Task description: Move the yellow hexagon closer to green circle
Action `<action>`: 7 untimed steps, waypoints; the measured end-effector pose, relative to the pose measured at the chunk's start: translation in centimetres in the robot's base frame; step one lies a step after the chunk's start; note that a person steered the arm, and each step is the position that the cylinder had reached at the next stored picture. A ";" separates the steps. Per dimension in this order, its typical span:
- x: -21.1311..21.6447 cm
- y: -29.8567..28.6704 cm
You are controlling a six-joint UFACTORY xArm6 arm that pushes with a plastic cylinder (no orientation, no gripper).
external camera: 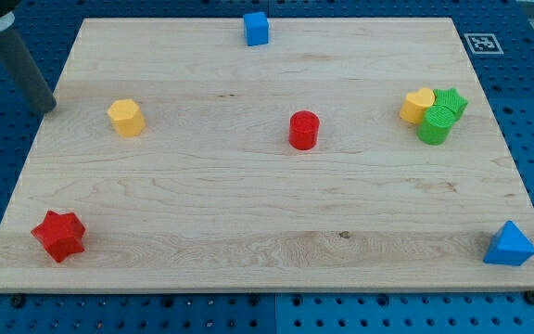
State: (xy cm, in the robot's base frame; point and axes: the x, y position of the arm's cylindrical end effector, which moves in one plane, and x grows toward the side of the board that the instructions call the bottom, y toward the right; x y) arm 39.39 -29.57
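The yellow hexagon [126,117] sits on the wooden board at the view's left, upper half. The green circle [436,124] is far across at the view's right, touching a yellow heart [417,105] and a green star [451,100]. My tip [48,105] is at the board's left edge, to the left of the yellow hexagon and apart from it by a clear gap. The rod rises toward the view's top left corner.
A red cylinder [304,130] stands mid-board between the hexagon and the green circle. A blue cube [256,28] is at the top edge, a red star [59,235] at the bottom left, a blue triangle [509,245] at the bottom right.
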 end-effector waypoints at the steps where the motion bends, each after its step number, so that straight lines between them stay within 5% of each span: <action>1: 0.7 0.9; 7: 1.6 8.5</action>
State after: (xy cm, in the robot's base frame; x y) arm 41.01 -21.10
